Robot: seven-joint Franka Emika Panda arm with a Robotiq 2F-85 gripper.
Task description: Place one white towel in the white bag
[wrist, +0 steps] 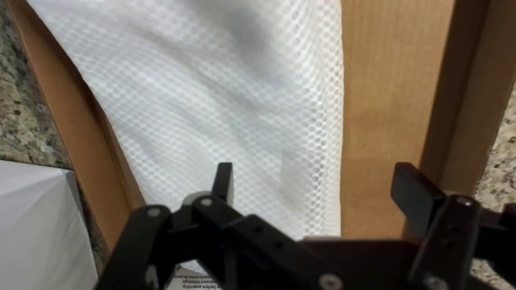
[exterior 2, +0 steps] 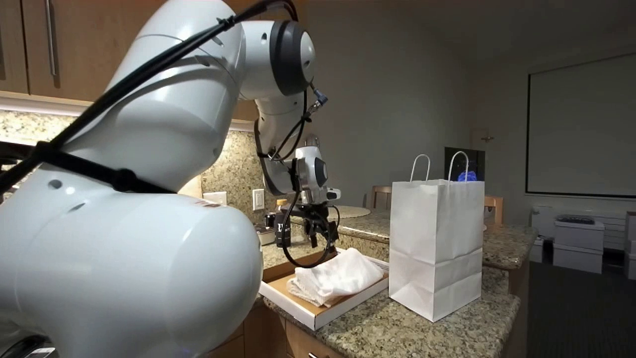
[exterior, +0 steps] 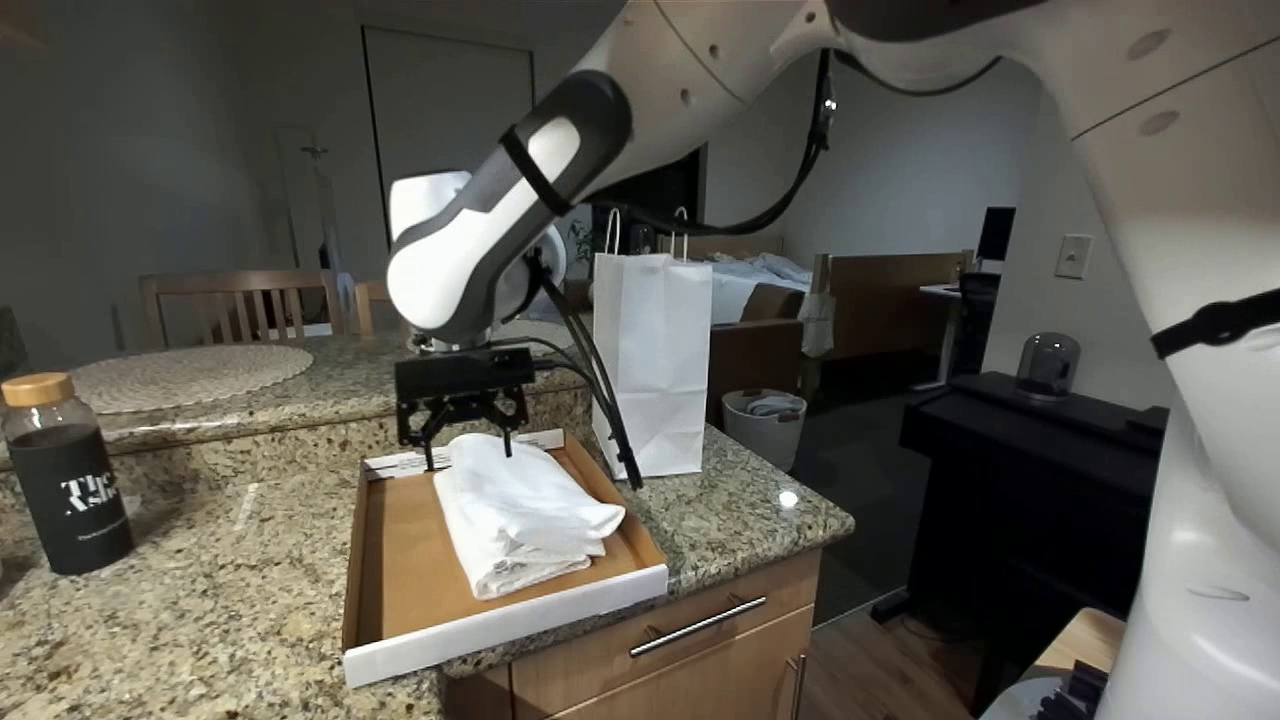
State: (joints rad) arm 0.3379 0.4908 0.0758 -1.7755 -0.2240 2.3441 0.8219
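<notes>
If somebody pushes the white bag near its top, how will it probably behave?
The white bag may well tip, since it stands tall on a narrow base. It is probably light and could buckle, because it looks like thin, creased paper.

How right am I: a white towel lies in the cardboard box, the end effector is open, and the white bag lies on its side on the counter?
One slip: the white bag stands upright on the counter, as both exterior views show. The white towel lies in the cardboard box, and the end effector is open.
</notes>
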